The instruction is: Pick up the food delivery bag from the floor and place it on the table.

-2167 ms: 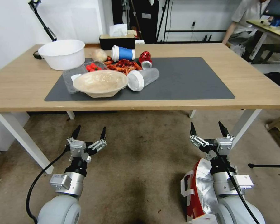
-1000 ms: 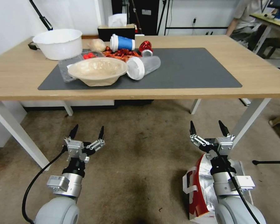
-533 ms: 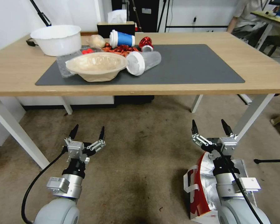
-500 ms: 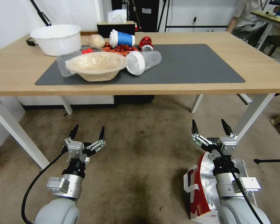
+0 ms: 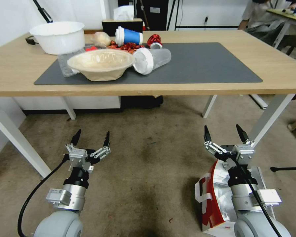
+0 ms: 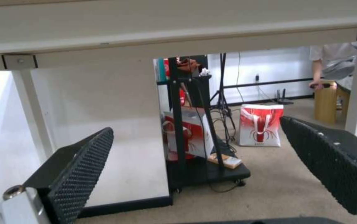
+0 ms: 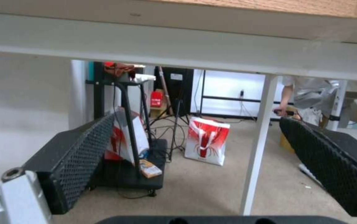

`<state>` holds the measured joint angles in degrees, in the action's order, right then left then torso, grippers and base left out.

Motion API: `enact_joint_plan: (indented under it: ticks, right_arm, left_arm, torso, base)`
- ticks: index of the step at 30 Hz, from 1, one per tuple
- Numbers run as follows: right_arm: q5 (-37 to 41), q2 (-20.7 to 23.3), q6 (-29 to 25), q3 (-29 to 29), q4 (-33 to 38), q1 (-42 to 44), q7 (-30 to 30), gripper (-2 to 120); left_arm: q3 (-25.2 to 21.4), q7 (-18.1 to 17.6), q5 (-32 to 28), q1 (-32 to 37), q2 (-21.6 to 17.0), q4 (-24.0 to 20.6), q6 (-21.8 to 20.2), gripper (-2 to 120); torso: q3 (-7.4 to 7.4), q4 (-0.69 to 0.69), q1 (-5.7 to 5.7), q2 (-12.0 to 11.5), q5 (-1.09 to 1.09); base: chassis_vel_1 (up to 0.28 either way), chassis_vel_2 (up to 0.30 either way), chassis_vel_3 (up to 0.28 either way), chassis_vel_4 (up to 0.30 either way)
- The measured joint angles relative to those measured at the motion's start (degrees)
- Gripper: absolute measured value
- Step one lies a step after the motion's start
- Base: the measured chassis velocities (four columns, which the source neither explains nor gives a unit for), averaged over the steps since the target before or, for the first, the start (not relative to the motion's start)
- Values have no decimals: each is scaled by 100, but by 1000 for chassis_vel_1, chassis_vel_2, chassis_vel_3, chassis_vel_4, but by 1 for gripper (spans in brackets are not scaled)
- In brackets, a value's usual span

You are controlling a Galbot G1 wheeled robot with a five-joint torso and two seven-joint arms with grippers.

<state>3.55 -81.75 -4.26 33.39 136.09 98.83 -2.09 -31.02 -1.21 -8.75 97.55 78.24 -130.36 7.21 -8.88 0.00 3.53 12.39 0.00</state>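
The food delivery bag (image 5: pixel 211 201) stands on the floor (image 5: pixel 148 154) at the lower right of the head view, red side and silver foil lining showing. Its top is partly hidden by my right arm, which passes right above it. My right gripper (image 5: pixel 223 129) is open beyond the bag, over the carpet, holding nothing. My left gripper (image 5: pixel 92 133) is open and empty at the lower left, far from the bag. The light-wood table (image 5: pixel 279 74) with its dark grey mat (image 5: pixel 203 62) lies ahead. Both wrist views look under the table edge past the left gripper (image 6: pixel 195 126) and right gripper (image 7: pixel 197 119).
A white basin (image 5: pixel 57 36) stands off the mat; a paper bowl (image 5: pixel 100 65), cups and food scraps crowd the mat's left half. A white table leg (image 5: pixel 269 115) stands close to my right gripper. Another red-and-white bag (image 7: pixel 207 144) and a black cart (image 7: pixel 133 140) stand on the carpet beyond the table.
The whole head view has shifted, with the table sliding up the picture, so the camera has moved. Both grippers stay open in the same pose and the bag stays put.
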Motion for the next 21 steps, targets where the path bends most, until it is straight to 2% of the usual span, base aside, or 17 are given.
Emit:
enact_joint_plan:
  ticks: [12,21]
  right_arm:
    - [57,11,-17,18,-65,-66,6,100]
    - [146,36,-6,54,-62,-100,6,100]
  left_arm:
    - [68,14,165,48,74,39,55,100]
    - [39,14,191,57,-14,10,83,100]
  torso:
    - [214,0,-58,-271,0]
    - [366,0,-95,-461,0]
  base:
    - [0,0,0,0]
    - [0,0,0,0]
